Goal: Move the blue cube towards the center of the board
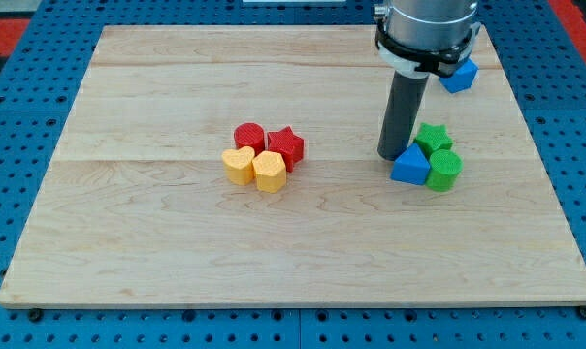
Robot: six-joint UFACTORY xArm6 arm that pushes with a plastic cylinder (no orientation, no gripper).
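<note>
Blue cube (460, 75) sits at top-right edge, unmoved; bare rod tip (389, 156), gripping nothing, touches blue triangle (409, 166) instead—task barely started.

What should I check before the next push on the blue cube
1. Blue cube located, at the board's top right: ok.
2. My tip on the cube: not ok, it is beside the blue triangle.
3. Cube fully in view: not ok, the arm hides part of it.
4. Path to centre clear: cannot tell, green star and green block sit nearby.
5. Red and yellow cluster away from the cube: ok.
</note>
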